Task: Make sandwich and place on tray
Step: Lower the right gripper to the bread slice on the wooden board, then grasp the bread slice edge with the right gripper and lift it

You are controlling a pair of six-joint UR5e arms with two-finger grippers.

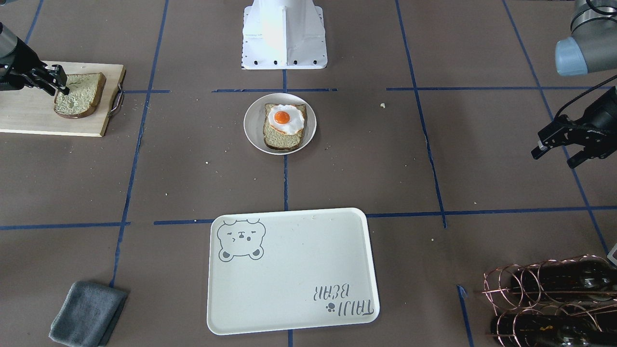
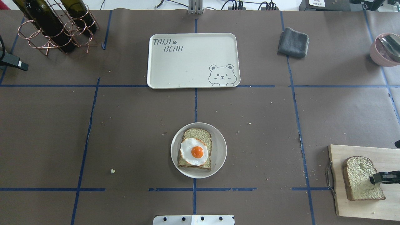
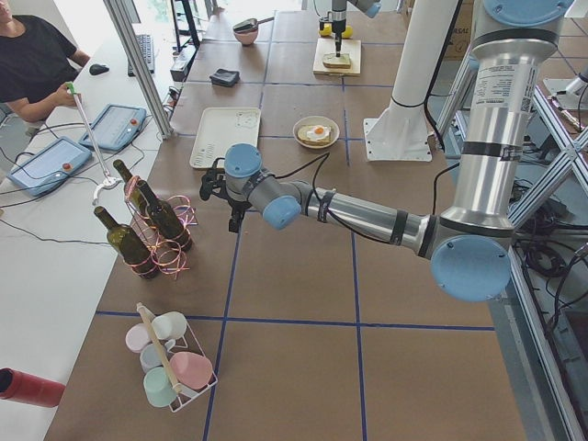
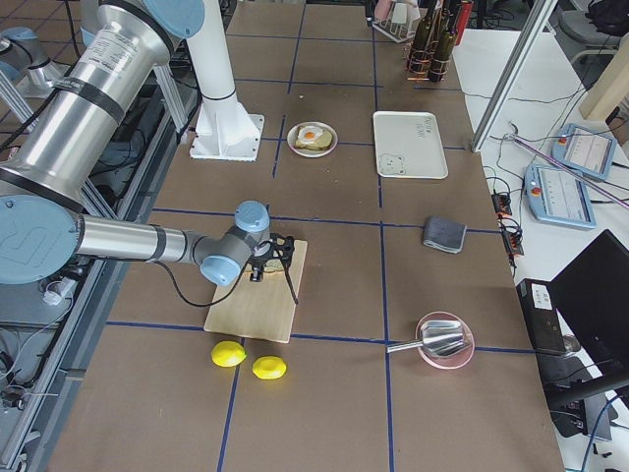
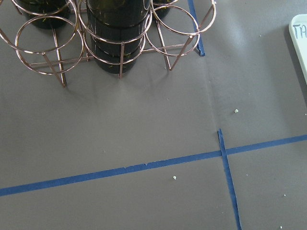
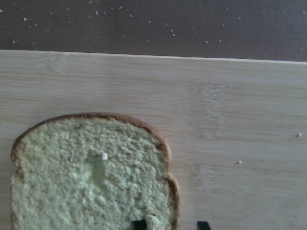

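Note:
One bread slice (image 1: 282, 140) lies on the round plate (image 1: 250, 130) at table centre with the fried egg (image 1: 285, 119) on top; the egg also shows in the overhead view (image 2: 194, 151). The second slice (image 1: 79, 95) lies flat on the wooden cutting board (image 1: 29, 111). My right gripper (image 1: 60, 82) is low over that slice. In the right wrist view its fingertips (image 6: 139, 224) straddle the slice's (image 6: 86, 177) crust edge, apart, the slice still flat. The cream tray (image 1: 289, 270) holds nothing. My left gripper (image 1: 561, 149) hangs open and empty, far from the food.
A copper wine rack with bottles (image 1: 549, 299) stands by the left arm, close below the left wrist camera (image 5: 115, 38). A grey cloth (image 2: 293, 42) and a pink bowl (image 2: 384, 50) are on the far right. Two lemons (image 4: 246, 359) lie beside the board.

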